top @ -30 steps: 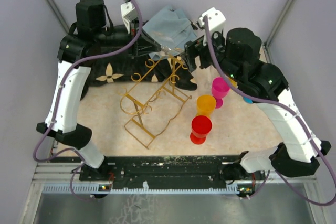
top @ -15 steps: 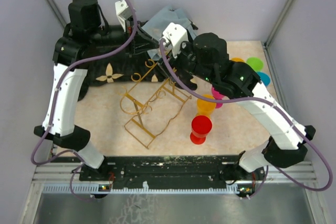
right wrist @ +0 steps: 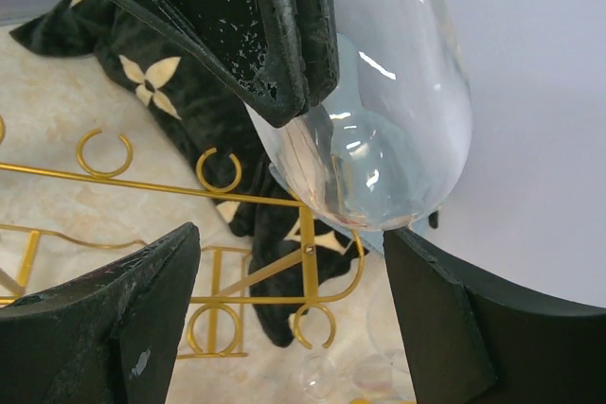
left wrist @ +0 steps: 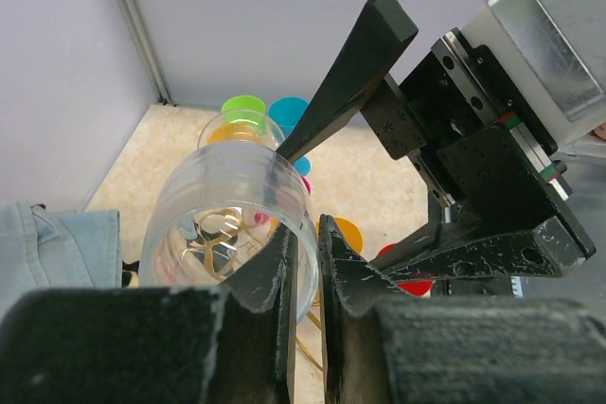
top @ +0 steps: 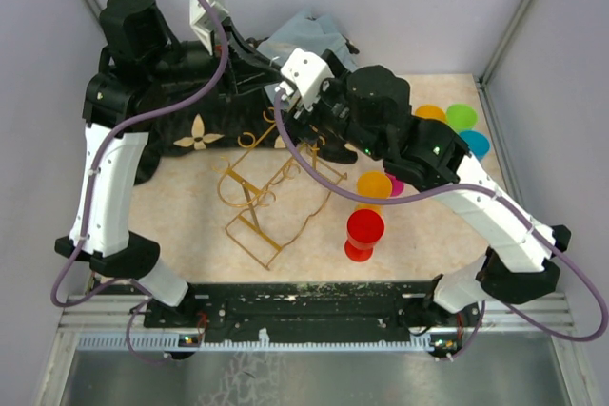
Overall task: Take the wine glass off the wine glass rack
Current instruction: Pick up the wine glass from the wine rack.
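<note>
Left pincer pinches the wine glass rim, unseen from above.

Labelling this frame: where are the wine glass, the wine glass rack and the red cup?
wine glass (right wrist: 407, 120), right wrist view, on its clear bowl.
wine glass rack (right wrist: 309, 276), right wrist view, on a gold upright bar.
red cup (top: 364, 228), top external view, on its open mouth.
</note>
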